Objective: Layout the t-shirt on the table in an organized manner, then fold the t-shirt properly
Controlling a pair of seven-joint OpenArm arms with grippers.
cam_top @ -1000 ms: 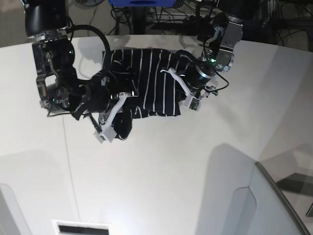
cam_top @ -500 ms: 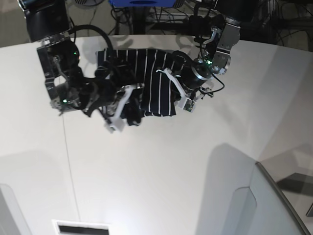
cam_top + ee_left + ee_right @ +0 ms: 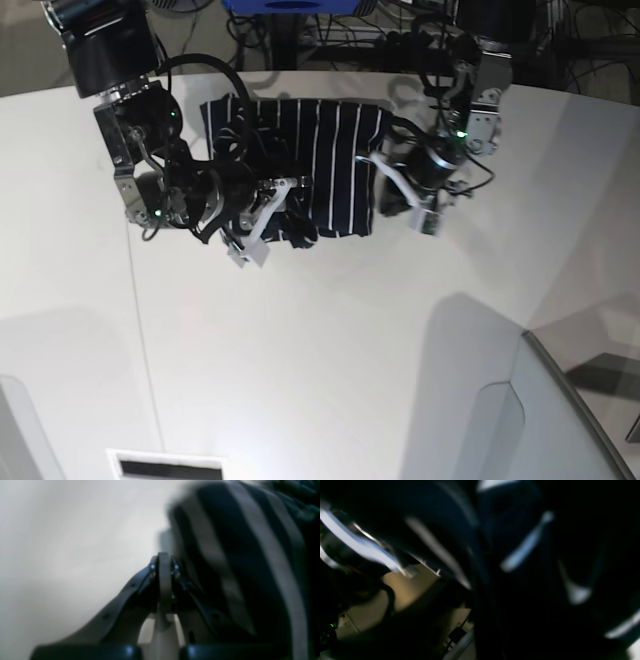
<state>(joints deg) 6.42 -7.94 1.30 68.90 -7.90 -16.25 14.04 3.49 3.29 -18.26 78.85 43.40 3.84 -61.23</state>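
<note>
Layout step: t-shirt [image 3: 320, 165] bunched near counter [image 3: 320, 340] far edge. Left end effector [image 3: 163, 562] pressed together, empty; right end effector [image 3: 262, 215] over cloth, grip unclear. Spreading required next.

There are no words or numbers to read here. Both wrist views are blurry, so tiny print may be missed.

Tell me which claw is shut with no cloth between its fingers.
The left claw, on the base view's right: it is shut over bare table, beside the t-shirt. The right claw sits over the shirt's bunched corner, its grip unclear.
</note>
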